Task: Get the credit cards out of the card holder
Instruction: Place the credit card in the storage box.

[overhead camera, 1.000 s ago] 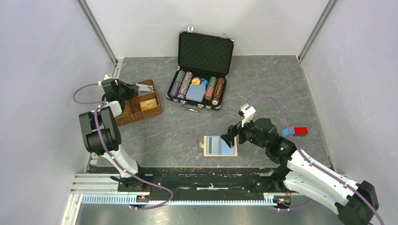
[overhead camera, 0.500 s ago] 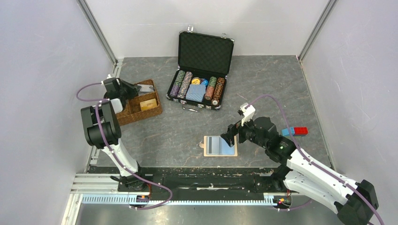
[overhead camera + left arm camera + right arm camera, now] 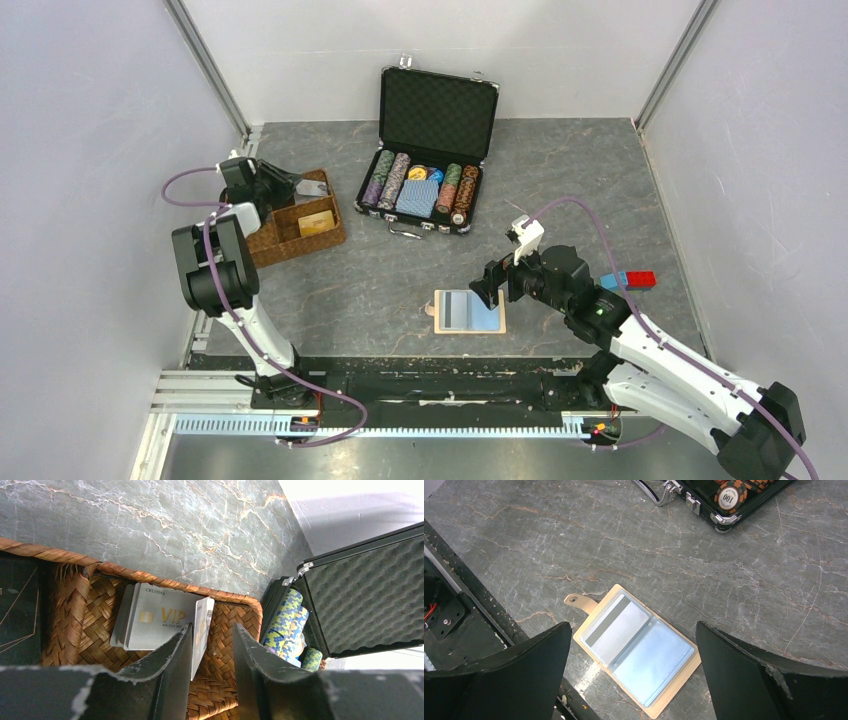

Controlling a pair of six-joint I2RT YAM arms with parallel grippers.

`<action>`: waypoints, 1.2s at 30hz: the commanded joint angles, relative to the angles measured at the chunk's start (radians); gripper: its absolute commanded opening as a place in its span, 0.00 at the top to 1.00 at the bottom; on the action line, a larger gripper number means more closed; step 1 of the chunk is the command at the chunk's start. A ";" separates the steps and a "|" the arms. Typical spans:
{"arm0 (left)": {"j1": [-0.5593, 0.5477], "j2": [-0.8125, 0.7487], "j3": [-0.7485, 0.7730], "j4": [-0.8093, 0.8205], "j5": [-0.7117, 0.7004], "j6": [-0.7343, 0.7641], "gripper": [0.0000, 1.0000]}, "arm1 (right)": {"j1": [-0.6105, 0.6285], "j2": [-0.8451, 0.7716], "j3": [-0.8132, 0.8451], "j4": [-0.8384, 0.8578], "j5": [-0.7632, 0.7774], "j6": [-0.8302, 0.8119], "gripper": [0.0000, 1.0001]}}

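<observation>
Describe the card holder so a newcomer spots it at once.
On the grey marbled table, look near the robot-side edge. The card holder lies open there: flat, tan, with pale blue-grey pockets and a strap tab, unlike the black chip case or wicker tray.

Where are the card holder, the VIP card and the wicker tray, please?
Card holder (image 3: 659,662), right wrist view, blue-grey pocket.
VIP card (image 3: 157,615), left wrist view, printed face.
Wicker tray (image 3: 300,247), top external view, near wall.

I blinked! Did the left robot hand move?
Yes, a little. The left gripper edged toward the back wall, measured against the wicker tray, and its jaws parted.
</observation>
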 commanded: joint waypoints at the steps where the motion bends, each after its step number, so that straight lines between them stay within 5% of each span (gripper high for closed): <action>1: -0.008 -0.001 0.051 -0.048 -0.026 0.079 0.58 | -0.004 0.000 0.044 0.022 0.006 -0.011 0.02; 29: -0.045 0.027 0.159 -0.223 -0.116 0.214 0.51 | -0.015 -0.009 0.040 0.018 -0.007 -0.010 0.02; 36: -0.045 -0.068 0.217 -0.412 -0.096 0.197 0.50 | -0.015 0.007 0.054 -0.015 -0.008 0.034 0.02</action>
